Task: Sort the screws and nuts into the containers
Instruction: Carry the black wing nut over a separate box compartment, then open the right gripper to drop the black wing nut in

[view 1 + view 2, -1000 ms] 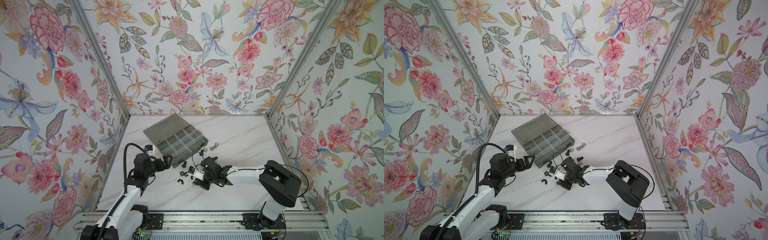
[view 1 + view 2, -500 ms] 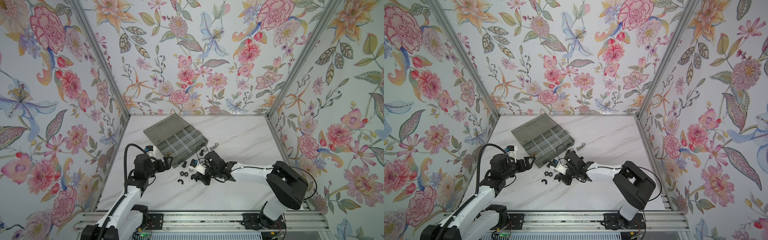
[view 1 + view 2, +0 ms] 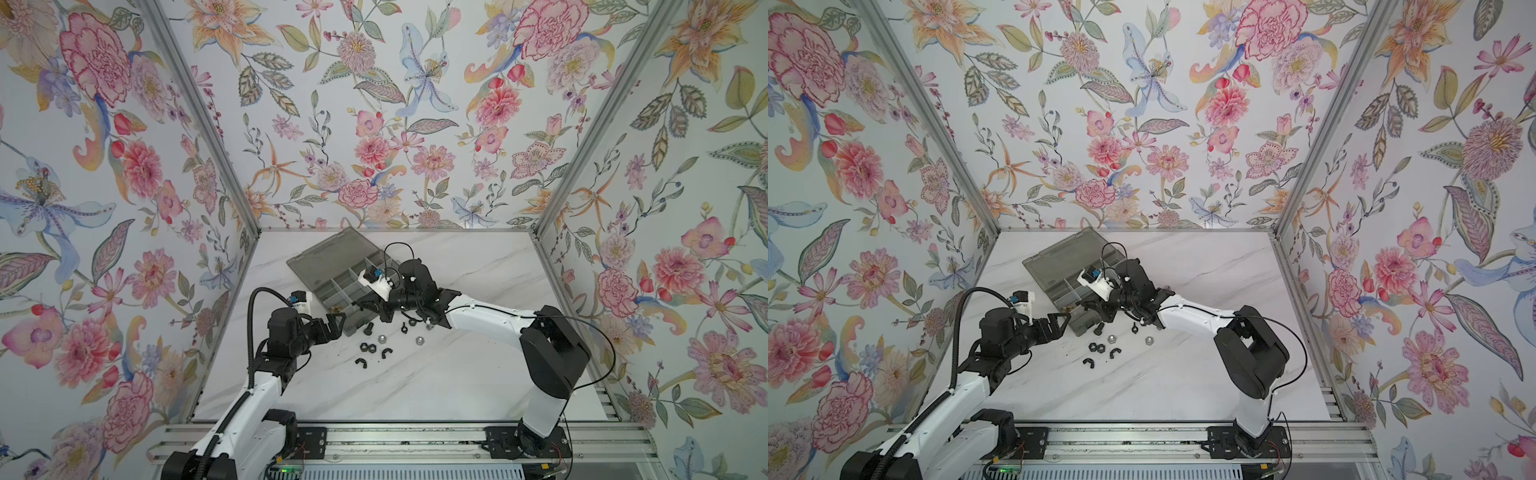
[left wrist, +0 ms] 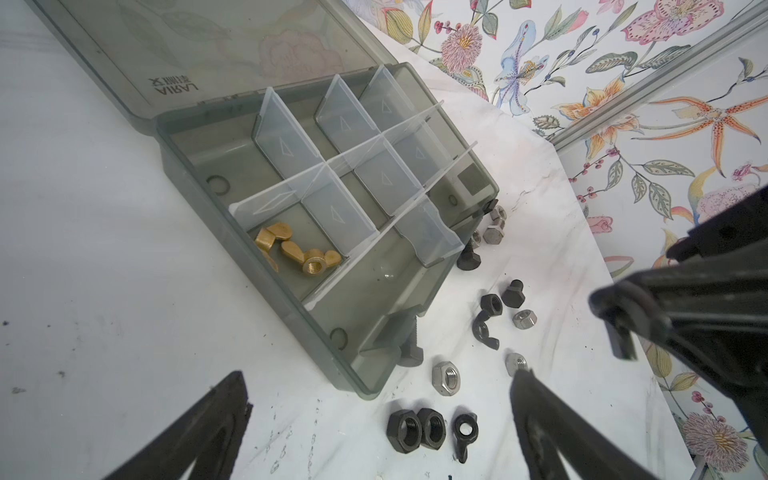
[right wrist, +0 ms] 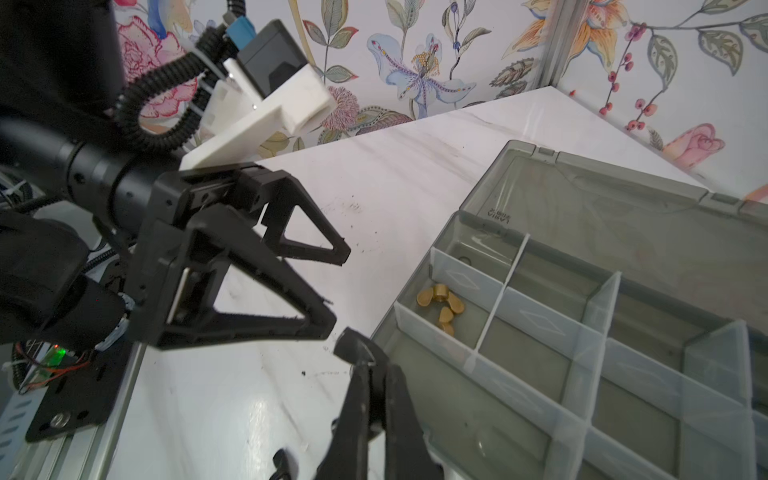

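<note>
The smoky-grey organizer box [image 3: 322, 259] lies open, its containers [image 4: 365, 174] split by clear dividers. One compartment holds brass wing nuts [image 4: 299, 253] [image 5: 440, 307]. Loose nuts and screws lie on the table by the box's near corner: black hex nuts [image 4: 417, 428] [image 3: 365, 346], silver nuts [image 4: 446, 376] [image 3: 1112, 338], a black wing nut [image 4: 484, 328], and black screws [image 4: 513, 291]. My right gripper [image 5: 365, 365] [image 3: 365, 305] hangs over the box's near edge, shut on a small black piece whose kind I cannot make out. My left gripper [image 4: 378, 380] [image 3: 336, 322] is open and empty beside the box's near corner.
The box's flat lid [image 4: 208, 45] lies open on the far side. My left gripper's fingers [image 5: 328, 320] stand close to my right fingertips. The flowered walls [image 3: 124, 249] close the table in on three sides, with a metal rail [image 3: 415, 449] along the front.
My right gripper has lifted from the pile of loose parts and swung toward the box, shut on the black piece. The left arm has stayed still.
</note>
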